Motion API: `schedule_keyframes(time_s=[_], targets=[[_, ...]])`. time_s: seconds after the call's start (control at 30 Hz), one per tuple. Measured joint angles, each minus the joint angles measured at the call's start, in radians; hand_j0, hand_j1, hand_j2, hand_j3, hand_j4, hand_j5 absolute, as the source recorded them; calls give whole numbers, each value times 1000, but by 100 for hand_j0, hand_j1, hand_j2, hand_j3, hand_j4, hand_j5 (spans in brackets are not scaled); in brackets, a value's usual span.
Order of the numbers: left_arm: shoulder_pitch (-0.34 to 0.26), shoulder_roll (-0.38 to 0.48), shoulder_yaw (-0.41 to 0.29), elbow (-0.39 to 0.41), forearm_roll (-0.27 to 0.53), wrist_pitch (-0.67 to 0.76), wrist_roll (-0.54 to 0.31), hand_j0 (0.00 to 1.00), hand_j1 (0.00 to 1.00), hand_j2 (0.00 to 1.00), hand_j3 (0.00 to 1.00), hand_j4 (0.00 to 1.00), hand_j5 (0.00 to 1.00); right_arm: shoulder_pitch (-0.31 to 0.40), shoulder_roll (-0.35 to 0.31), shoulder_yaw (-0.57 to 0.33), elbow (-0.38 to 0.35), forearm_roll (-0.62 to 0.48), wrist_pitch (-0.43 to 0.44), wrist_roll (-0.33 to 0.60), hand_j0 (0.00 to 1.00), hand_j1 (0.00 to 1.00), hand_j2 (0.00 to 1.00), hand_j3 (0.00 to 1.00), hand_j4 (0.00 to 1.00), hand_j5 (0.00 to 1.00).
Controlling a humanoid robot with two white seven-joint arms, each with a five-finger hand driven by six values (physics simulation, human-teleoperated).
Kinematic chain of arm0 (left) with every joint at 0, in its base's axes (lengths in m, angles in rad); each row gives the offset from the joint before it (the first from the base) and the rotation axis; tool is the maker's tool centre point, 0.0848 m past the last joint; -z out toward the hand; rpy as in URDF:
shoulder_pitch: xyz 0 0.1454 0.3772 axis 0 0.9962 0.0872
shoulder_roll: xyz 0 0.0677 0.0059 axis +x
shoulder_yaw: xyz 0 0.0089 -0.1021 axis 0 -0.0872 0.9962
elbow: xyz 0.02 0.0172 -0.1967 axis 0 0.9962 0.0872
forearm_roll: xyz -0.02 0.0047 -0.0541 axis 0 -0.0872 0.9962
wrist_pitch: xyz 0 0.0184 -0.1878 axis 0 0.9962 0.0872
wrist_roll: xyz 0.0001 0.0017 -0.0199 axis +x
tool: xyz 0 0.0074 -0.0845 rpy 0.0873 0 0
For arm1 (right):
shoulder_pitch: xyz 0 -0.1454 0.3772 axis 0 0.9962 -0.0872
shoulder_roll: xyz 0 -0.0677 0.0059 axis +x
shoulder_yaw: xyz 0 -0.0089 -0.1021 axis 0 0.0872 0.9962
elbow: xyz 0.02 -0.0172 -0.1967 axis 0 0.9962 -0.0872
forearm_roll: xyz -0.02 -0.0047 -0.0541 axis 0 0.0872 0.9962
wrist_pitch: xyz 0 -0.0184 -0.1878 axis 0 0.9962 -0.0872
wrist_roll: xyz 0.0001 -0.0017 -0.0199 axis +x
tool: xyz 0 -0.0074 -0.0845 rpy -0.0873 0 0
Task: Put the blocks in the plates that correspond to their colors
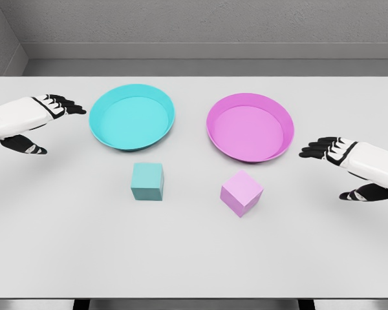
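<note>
So there's a big white rectangular table (pixel 194 258) and everything sits on top of it. I'll use the shallow round cyan plate (pixel 132 117) as my reference point since it's easy to spot.

Right beside the cyan plate, on its right, is a matching shallow round pink plate (pixel 249 126), not touching it, small gap between the rims. Neither plate has a block in it. Just in front of the cyan plate, a bit toward its right half, sits the small teal cube block (pixel 147 181), flat on the table and squared up to the edge. The small pink cube block (pixel 241 192) is further right of that, in front of the pink plate, and turned so a corner points at the robot. The two blocks are apart from each other, and neither touches a plate.

Now the hands. The left hand (pixel 42 123), white with black fingers, hovers just left of the cyan plate, fingers stretched out pointing at its rim, thumb hanging well below them, so it's spread and holding nothing. The right hand (pixel 339 169) is way over on the far side, past the pink plate, same pose mirrored: fingers straight toward the plate, thumb dropped, gripping nothing. Both forearms come in roughly level from the sides.
</note>
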Motion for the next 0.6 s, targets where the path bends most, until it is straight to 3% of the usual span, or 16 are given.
schedule_keyframes(time_s=[0.23,0.4,0.6], targets=[[8,0,-2,-17,-2,0,-1,100,100,100,100,100,100,-66,2,4,0,0,17,21,100,100,100,100,100,100],[23,-2,-18,-111,-53,0,-1,100,100,100,100,100,100,-299,35,135,0,-4,115,102,100,100,100,100,100,100],[11,-30,-53,-205,-134,0,-1,100,100,100,100,100,100,-491,119,365,0,-4,253,228,100,100,100,100,100,100]])
